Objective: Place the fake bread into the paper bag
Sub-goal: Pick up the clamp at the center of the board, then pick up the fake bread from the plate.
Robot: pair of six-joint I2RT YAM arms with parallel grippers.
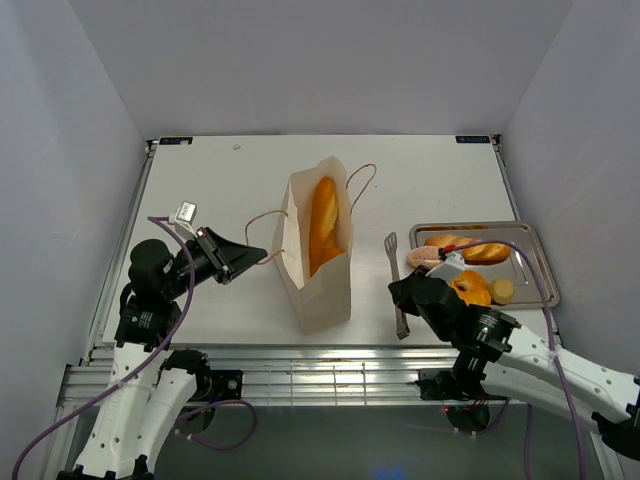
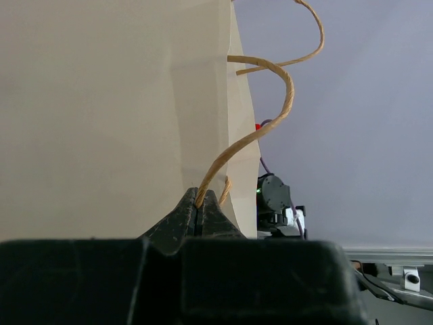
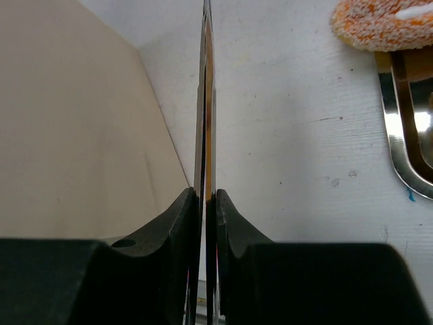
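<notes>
One paper bag [image 1: 325,290] stands in the middle of the white table [image 1: 220,190], with one long bread [image 1: 322,215] inside it. About four more bread pieces [image 1: 470,288] lie on the single metal tray [image 1: 525,240], at 3 o'clock from the bag. The left pincer [image 2: 201,203], at 9 o'clock, is clenched on one cord handle [image 2: 270,115]. The right pincer [image 3: 205,196] grasps the one pair of tongs [image 1: 393,262]. Pale walls [image 1: 320,60] stand on three sides.
</notes>
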